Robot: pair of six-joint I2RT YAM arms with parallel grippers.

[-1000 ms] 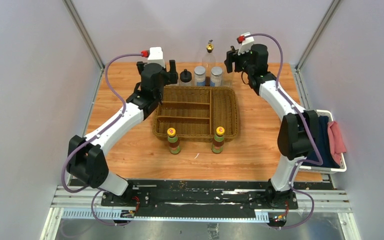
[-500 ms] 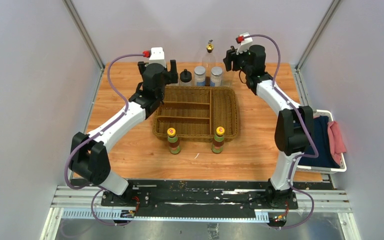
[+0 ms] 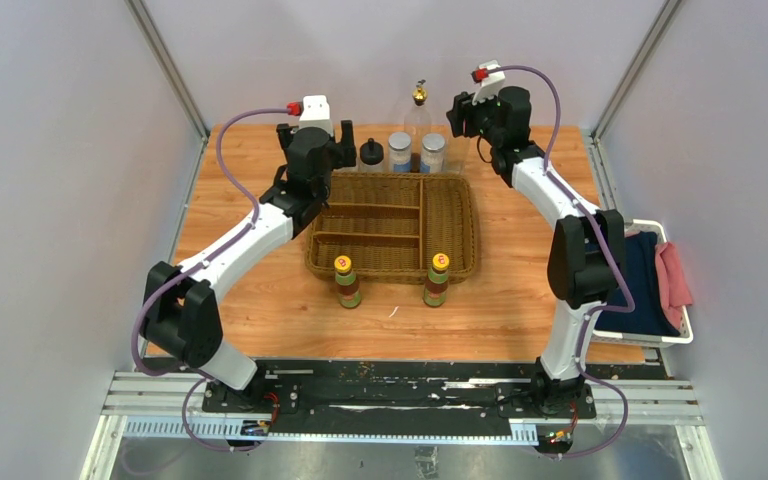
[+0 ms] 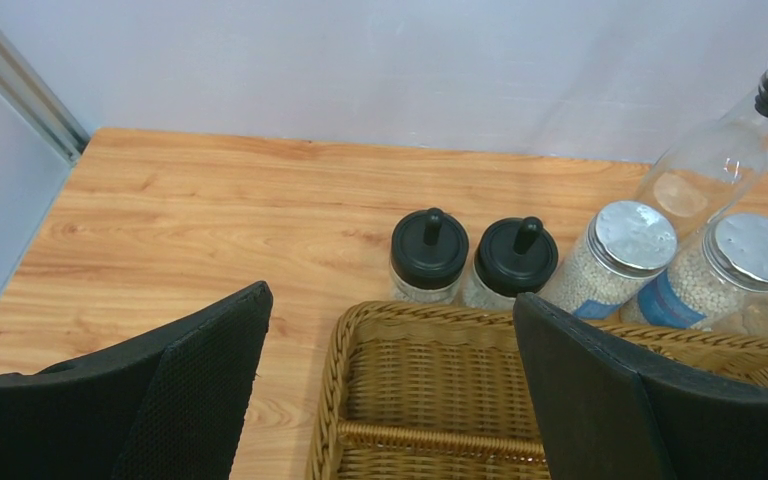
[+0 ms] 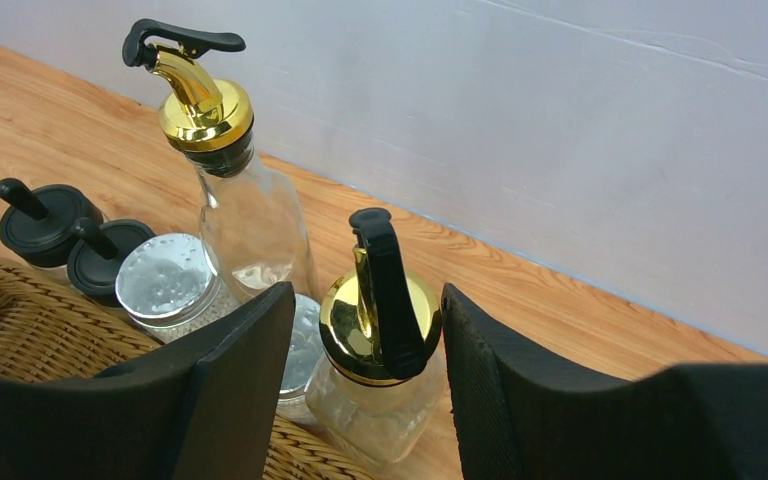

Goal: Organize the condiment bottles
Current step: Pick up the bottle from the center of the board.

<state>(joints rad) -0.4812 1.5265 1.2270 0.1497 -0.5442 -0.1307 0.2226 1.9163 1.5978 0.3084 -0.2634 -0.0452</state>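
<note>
Right wrist view, first entry?
— Gold-topped bottle [image 5: 378, 345], upright near the bench's [image 4: 210, 200] far edge, between the right hand's [image 5: 365, 292] parted fingers; not clenched.
— Neighbours?
— Second gold-topped bottle [image 5: 250, 230], grey-lidded jars [image 4: 635, 235], black-capped bottles [image 4: 429, 248], all beyond the wicker basket [image 3: 455, 215]. Yellow-capped bottles [image 3: 347, 281] stand at its near side.
— Left hand [image 4: 390, 295]?
— Released, wide, empty.
</note>
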